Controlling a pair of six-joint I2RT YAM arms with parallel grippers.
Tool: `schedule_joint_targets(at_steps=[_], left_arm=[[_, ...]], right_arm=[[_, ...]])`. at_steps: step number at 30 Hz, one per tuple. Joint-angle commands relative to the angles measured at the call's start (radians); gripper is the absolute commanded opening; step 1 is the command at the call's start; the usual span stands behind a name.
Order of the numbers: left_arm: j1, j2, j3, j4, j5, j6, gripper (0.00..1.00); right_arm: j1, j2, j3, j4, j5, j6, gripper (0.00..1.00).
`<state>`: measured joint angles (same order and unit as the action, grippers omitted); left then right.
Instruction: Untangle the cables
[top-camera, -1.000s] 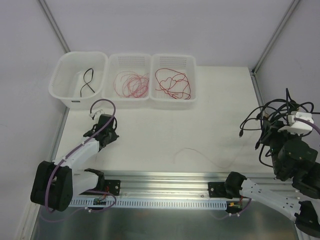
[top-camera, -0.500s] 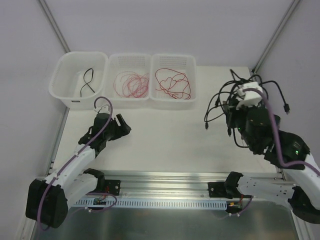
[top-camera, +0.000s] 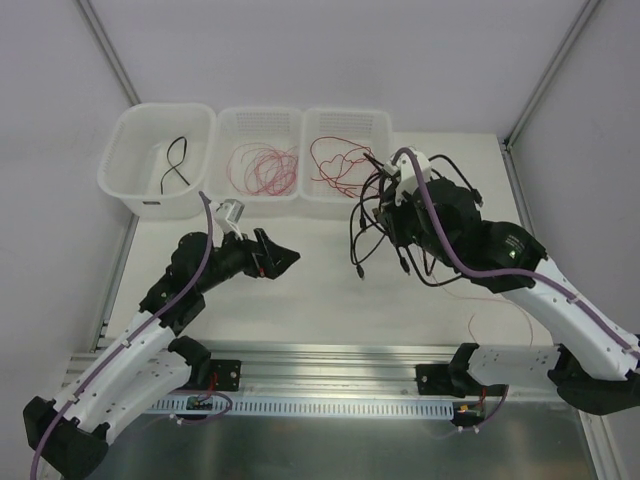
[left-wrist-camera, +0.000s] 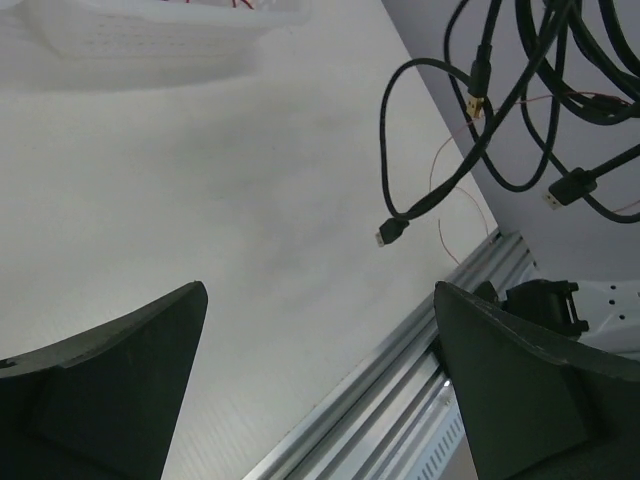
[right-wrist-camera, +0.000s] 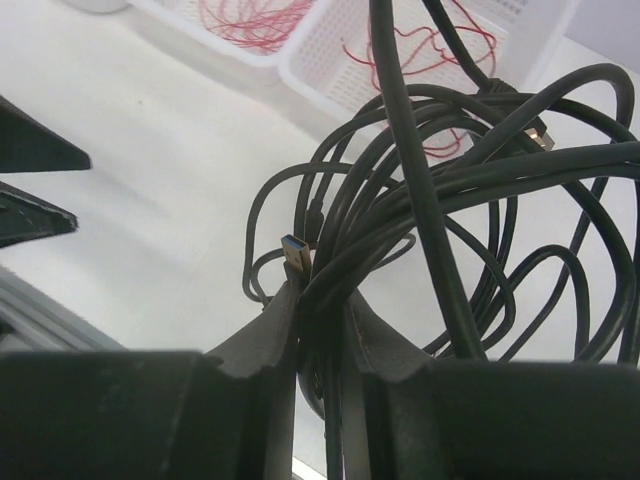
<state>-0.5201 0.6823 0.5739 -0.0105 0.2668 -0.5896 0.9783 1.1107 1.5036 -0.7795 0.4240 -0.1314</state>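
Observation:
A tangled bundle of black cables (top-camera: 372, 222) hangs over the middle of the table with my right gripper (top-camera: 398, 212) shut on it. In the right wrist view the strands (right-wrist-camera: 450, 180) pass between the closed fingers of the right gripper (right-wrist-camera: 322, 300), and a blue USB plug (right-wrist-camera: 297, 254) sticks up beside them. My left gripper (top-camera: 282, 259) is open and empty, left of the bundle and pointing at it. The left wrist view shows the left gripper's (left-wrist-camera: 320, 300) wide-apart fingers (left-wrist-camera: 110, 380), with the hanging black loops (left-wrist-camera: 480, 130) ahead. A thin reddish wire (top-camera: 490, 300) lies on the table.
Three white bins stand along the back: the left bin (top-camera: 125, 150) holds a black cable (top-camera: 177, 162), the middle bin (top-camera: 260, 118) pinkish-red wires (top-camera: 265, 168), the right bin (top-camera: 350, 118) red wires (top-camera: 345, 165). An aluminium rail (top-camera: 330, 355) runs along the near edge.
My right arm swung the black bundle from the far right edge to the table's middle near the bins. My left gripper opened and reached rightward toward it.

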Motion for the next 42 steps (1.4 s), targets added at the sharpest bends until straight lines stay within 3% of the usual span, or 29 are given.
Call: schedule_joint_targets(at_steps=[1,4,8,9,12,16,24,34,42], left_arm=[[-0.026,-0.004,0.015,0.076,0.051,0.028,0.99],[-0.026,-0.038,-0.063,0.176,-0.01,0.027,0.97],[-0.026,-0.099,-0.193,0.394,-0.075,0.011,0.96],[-0.026,-0.102,-0.219,0.509,-0.083,0.023,0.96],[-0.026,-0.073,-0.267,0.637,-0.017,0.089,0.98],[-0.026,0.06,-0.243,0.755,0.173,0.154,0.98],[-0.027,0.25,-0.2,0.974,0.337,0.217,0.96],[-0.078,0.578,-0.008,1.236,0.665,0.11,0.89],[-0.136,0.729,0.066,1.435,0.643,-0.03,0.84]], right_arm=[[-0.006,0.006,0.11,0.121,-0.109,-0.013,0.01],[-0.006,0.006,0.179,0.129,-0.181,-0.025,0.01],[-0.006,0.006,0.282,0.089,-0.234,-0.051,0.01],[-0.006,0.005,0.3,0.086,-0.264,-0.053,0.01],[-0.006,-0.006,0.345,0.092,-0.327,-0.057,0.01],[-0.004,-0.015,0.388,0.097,-0.387,-0.053,0.01],[-0.004,-0.032,0.406,0.172,-0.533,0.007,0.01],[-0.006,-0.066,0.34,0.296,-0.64,0.03,0.01],[-0.004,-0.081,0.281,0.382,-0.654,0.052,0.01]])
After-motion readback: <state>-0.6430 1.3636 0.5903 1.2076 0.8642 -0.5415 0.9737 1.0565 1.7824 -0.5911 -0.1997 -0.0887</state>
